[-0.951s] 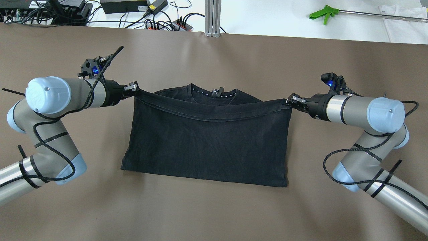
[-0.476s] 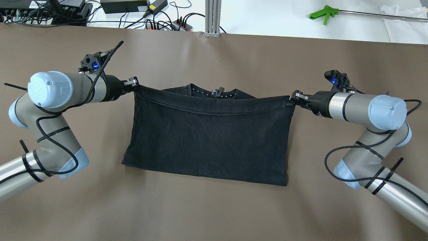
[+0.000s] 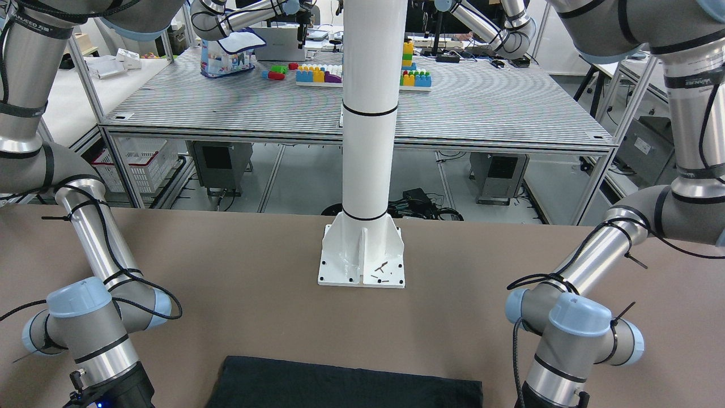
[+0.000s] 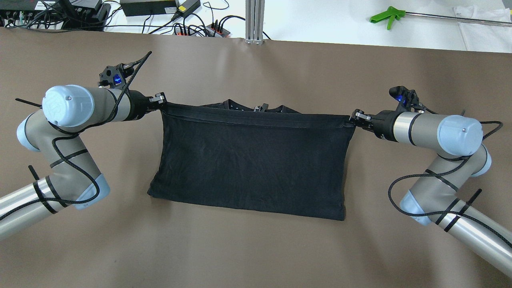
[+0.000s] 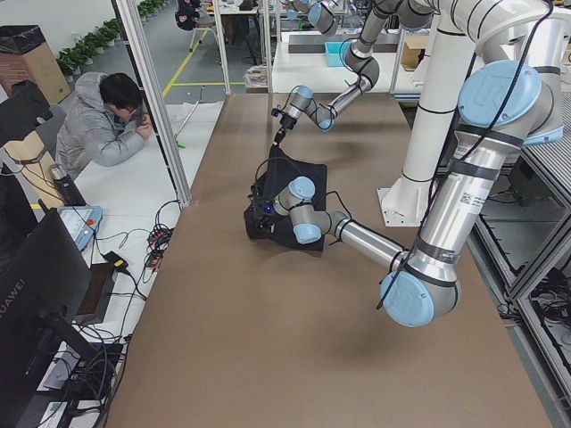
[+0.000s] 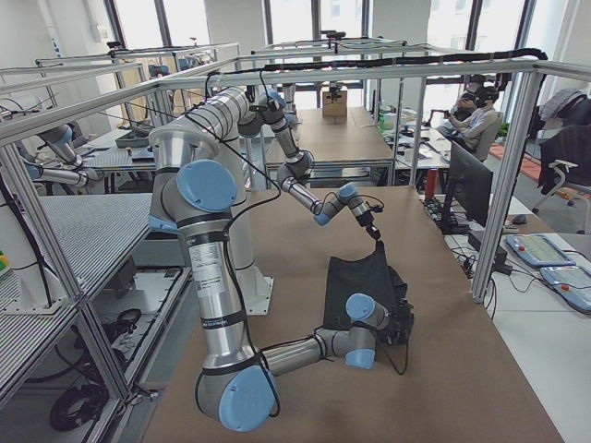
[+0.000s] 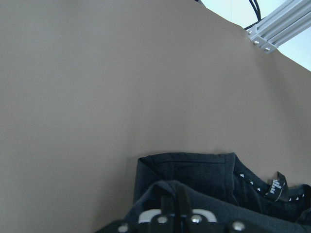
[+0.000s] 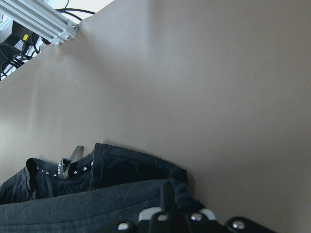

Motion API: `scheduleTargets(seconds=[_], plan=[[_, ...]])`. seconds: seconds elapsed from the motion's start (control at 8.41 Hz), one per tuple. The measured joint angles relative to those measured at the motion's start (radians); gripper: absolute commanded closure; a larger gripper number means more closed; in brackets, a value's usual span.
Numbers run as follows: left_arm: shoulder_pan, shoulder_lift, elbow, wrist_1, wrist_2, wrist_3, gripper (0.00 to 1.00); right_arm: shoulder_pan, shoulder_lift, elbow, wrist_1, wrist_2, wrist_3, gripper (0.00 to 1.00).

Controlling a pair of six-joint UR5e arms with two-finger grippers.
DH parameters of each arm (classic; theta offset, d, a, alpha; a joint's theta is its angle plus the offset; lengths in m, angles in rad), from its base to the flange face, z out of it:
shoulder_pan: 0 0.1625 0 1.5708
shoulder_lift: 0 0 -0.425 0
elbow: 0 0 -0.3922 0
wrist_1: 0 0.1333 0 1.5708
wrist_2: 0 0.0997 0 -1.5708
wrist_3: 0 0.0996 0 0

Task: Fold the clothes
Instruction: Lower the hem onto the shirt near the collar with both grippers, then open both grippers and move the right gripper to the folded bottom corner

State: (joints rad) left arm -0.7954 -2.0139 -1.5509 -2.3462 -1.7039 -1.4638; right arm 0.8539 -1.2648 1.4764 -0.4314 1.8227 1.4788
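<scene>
From where I stand, the black garment (image 4: 252,160) sits in the middle of the brown table (image 4: 256,248), slung between the two arms. The left gripper (image 4: 160,98) is clamped on the cloth's far left corner. The right gripper (image 4: 356,117) is clamped on the far right corner. Both wrist views show the fingers pinched together with dark fabric bunched between them.

The edge held between the two grippers runs almost straight and taut from left to right. In the side views that edge is raised off the table, and the cloth slopes down from it towards the near side. The near edge of the garment rests flat on the table, with its left end a little farther away than its right end.

Just beyond the held edge, on the far side, the collar (image 4: 256,108) pokes out with a row of small white marks. It lies low on the table, roughly midway between the grippers.
</scene>
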Motion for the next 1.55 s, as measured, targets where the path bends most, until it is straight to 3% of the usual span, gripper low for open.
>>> scheduleTargets(seconds=[0.95, 1.07, 1.19, 1.55], plan=[[0.003, -0.026, 0.003, -0.001, -0.006, -0.009, 1.0, -0.011, 0.047, 0.005, -0.005, -0.002, 0.017, 0.97], [0.003, -0.031, 0.005, 0.0, -0.006, -0.01, 0.7, -0.012, 0.051, 0.005, -0.006, -0.002, 0.015, 0.73], [0.004, -0.033, 0.009, 0.0, -0.006, -0.008, 0.01, -0.013, 0.051, 0.002, -0.006, -0.003, 0.008, 0.05], [0.003, -0.031, 0.016, -0.003, 0.003, 0.006, 0.0, -0.013, 0.049, -0.001, -0.005, -0.003, 0.005, 0.07]])
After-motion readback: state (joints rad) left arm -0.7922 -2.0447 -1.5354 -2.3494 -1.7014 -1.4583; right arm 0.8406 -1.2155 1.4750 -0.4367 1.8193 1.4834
